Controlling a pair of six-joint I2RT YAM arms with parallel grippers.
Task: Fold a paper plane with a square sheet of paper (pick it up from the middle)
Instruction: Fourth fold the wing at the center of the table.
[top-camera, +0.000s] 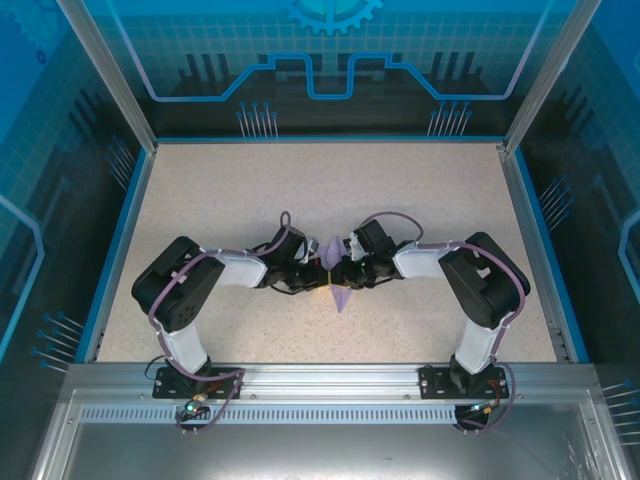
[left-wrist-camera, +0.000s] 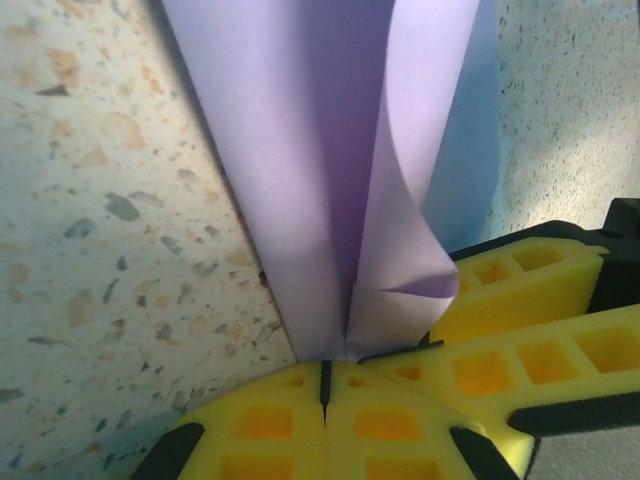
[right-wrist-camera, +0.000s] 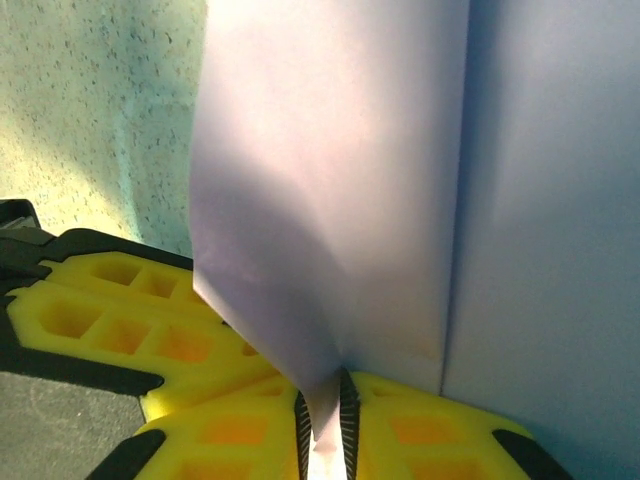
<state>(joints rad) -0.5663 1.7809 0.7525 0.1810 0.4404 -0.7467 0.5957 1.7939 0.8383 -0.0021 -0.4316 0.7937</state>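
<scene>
Both end effectors are at the folded paper at mid-bench.
Left end effector (left-wrist-camera: 325, 385) clenched on the paper plane (left-wrist-camera: 340, 170); right end effector (right-wrist-camera: 322, 425) is part open around its fold, likely to set the crease.

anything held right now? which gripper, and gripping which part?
Only the left gripper holds the folded paper plane. The left gripper is shut on its lower creased edge; the right gripper has a fold of the same paper between slightly parted pads.

Both arms are black with white shell sections and looping purple cables. Each hand (left-wrist-camera: 325, 400) (right-wrist-camera: 322, 420) has yellow fingers (left-wrist-camera: 270, 425) (right-wrist-camera: 420, 430) moulded with square pockets and edged in black.
</scene>
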